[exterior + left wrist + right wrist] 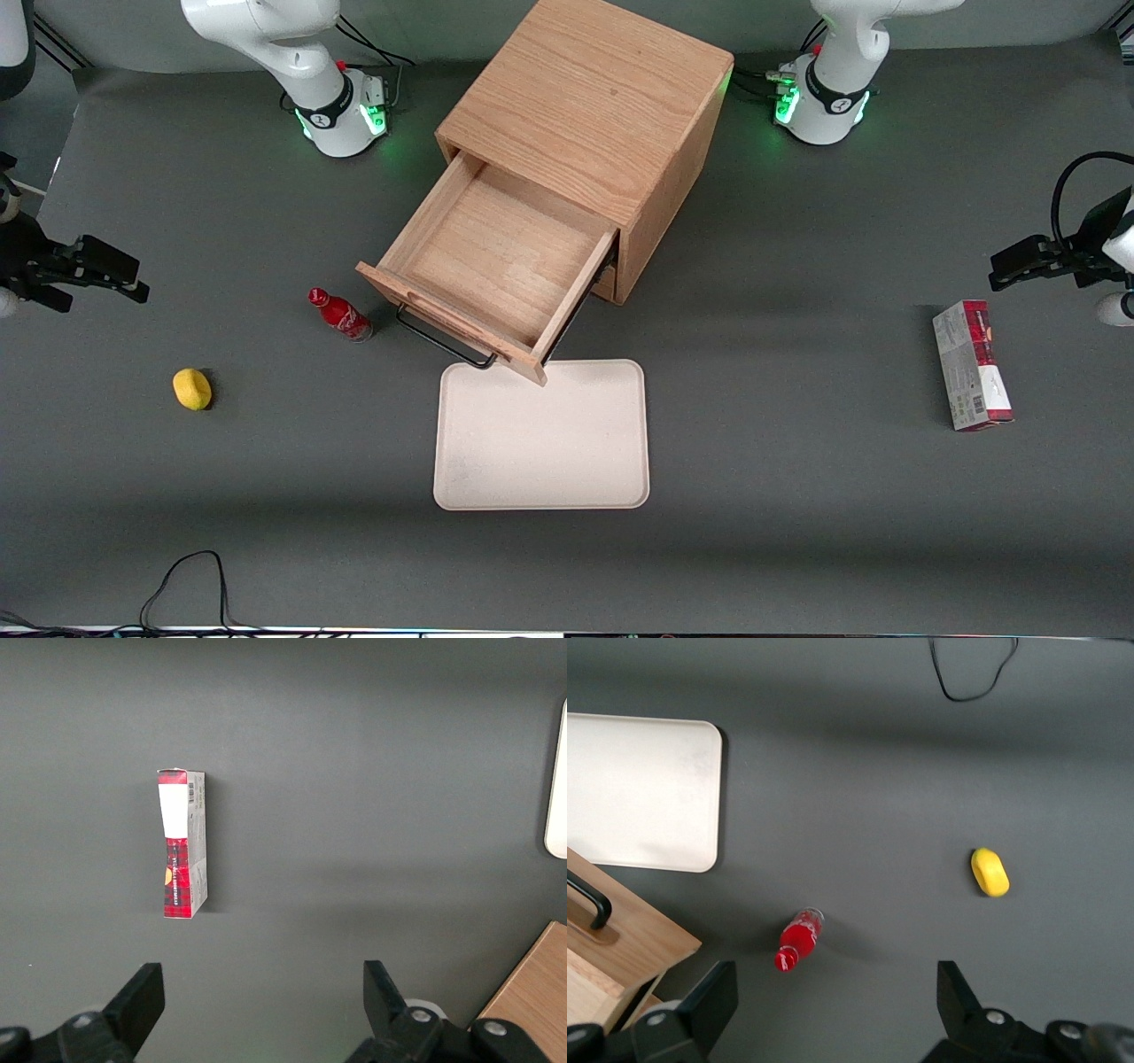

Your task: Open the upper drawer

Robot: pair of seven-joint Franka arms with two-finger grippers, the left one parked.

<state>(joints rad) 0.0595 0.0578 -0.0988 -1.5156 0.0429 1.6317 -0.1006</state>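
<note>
Spread wide and holding nothing, the right gripper point(133, 282) hangs at the front view's left edge, over bare mat. One upper drawer point(496, 257), pulled far out of the oak cabinet point(594, 97), overhangs one cream tray point(542, 439). One red bottle point(341, 315), one lemon point(192, 389), one red carton point(972, 364); no lettering legible.

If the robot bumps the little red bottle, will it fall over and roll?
Probably. The red bottle looks tall and narrow, standing upright near the upper drawer, so a sideways nudge would likely tip it. Once down, its round body would probably roll. Its shiny surface may be slippery. The gripper hangs open above it, holding nothing.
</note>
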